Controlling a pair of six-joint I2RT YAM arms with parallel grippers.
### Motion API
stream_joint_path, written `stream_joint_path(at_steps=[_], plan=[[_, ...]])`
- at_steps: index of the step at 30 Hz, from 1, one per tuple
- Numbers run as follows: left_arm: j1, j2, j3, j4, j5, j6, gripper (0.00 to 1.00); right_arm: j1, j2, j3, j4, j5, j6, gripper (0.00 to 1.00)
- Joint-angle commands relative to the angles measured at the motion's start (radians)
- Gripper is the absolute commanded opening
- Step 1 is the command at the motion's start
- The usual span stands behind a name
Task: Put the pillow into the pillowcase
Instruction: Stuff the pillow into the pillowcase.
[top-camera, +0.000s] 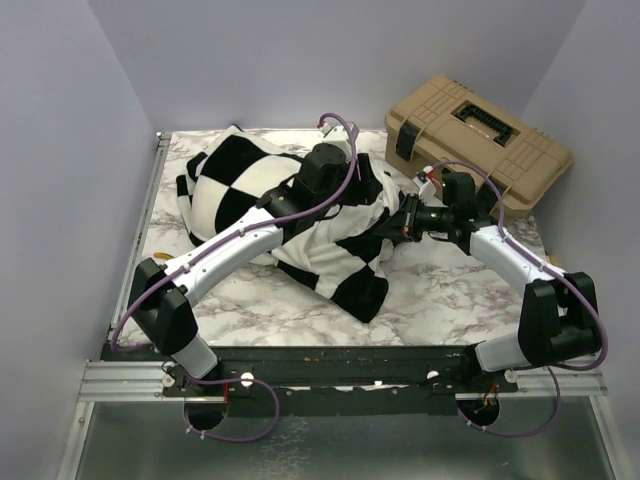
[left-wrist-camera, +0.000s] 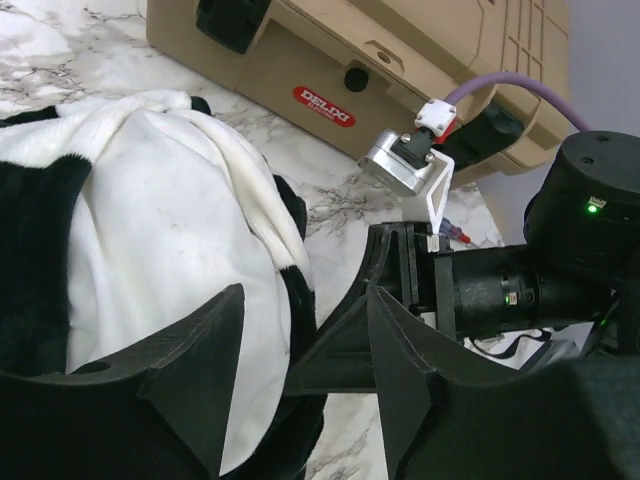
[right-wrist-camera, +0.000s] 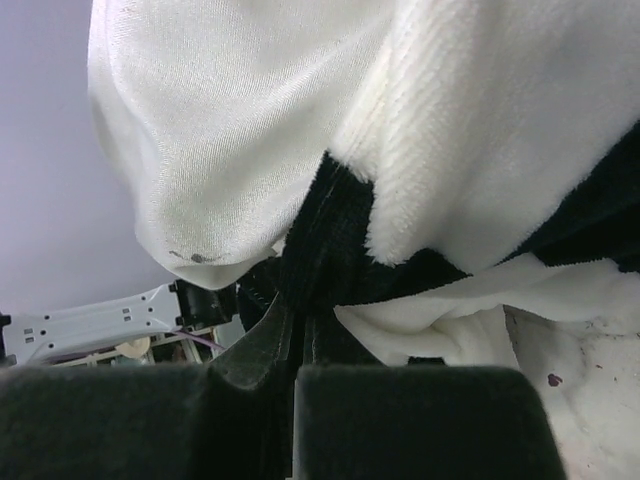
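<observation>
Nearest the overhead camera, a black rail (top-camera: 330, 365) at the table's near edge carries both arm bases. Beyond it, on the marbled table (top-camera: 260, 315), lies the pillowcase (top-camera: 250, 190), a limp heap of large black and white squares with bulk inside it. Its long axis runs on a slant, from the far left of the table toward the near right. The rounder, fuller end points far left and a flat, crumpled end trails near right.

The left arm (top-camera: 230, 250) reaches diagonally over the heap. The right arm (top-camera: 510, 255) comes in from the right and meets the heap's right side.

In the right wrist view, the right gripper (right-wrist-camera: 295, 365) is clenched on a black fold of the pillowcase. Above it bulges smooth white cloth, seemingly the pillow (right-wrist-camera: 200, 130), beside plusher white pillowcase fabric. How much of the pillow is inside cannot be told.

In the left wrist view, the left gripper (left-wrist-camera: 300, 370) has its fingers spread apart, grasping nothing visible. White and black fabric lies under its left finger, and the right gripper's body is just ahead.

A tan toolbox (top-camera: 480, 140) sits at the far right corner, apart from the heap.
</observation>
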Motion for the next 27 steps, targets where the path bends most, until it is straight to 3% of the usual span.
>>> stream_joint_path(at_steps=[1, 4, 7, 11, 14, 19, 22, 24, 27], plan=[[-0.009, 0.108, 0.027, 0.025, -0.066, -0.022, 0.54, 0.0, -0.039, 0.026, -0.047, -0.022, -0.021, 0.0], [-0.009, 0.209, 0.042, 0.011, -0.015, -0.003, 0.44, 0.0, -0.072, 0.052, -0.102, 0.01, -0.032, 0.0], [0.01, 0.221, -0.085, 0.0, -0.084, -0.033, 0.3, -0.009, -0.153, 0.083, -0.118, 0.012, -0.032, 0.0], [0.052, 0.175, -0.266, 0.013, -0.12, -0.071, 0.22, -0.014, -0.26, 0.12, -0.044, -0.065, -0.027, 0.0], [0.047, 0.158, -0.357, 0.103, -0.025, -0.062, 0.2, -0.014, -0.253, 0.139, 0.08, -0.147, 0.036, 0.0], [-0.026, 0.161, -0.35, 0.269, 0.172, 0.032, 0.2, -0.013, -0.129, 0.117, 0.427, -0.248, 0.216, 0.0], [-0.062, 0.104, -0.312, 0.278, 0.201, 0.136, 0.25, -0.01, -0.016, 0.153, 0.577, -0.272, 0.284, 0.0], [-0.061, 0.034, -0.31, 0.266, 0.177, 0.173, 0.29, -0.001, 0.068, 0.192, 0.666, -0.274, 0.335, 0.0], [-0.042, -0.103, -0.296, 0.137, -0.01, 0.197, 0.45, 0.012, 0.184, 0.258, 0.659, -0.247, 0.356, 0.0]])
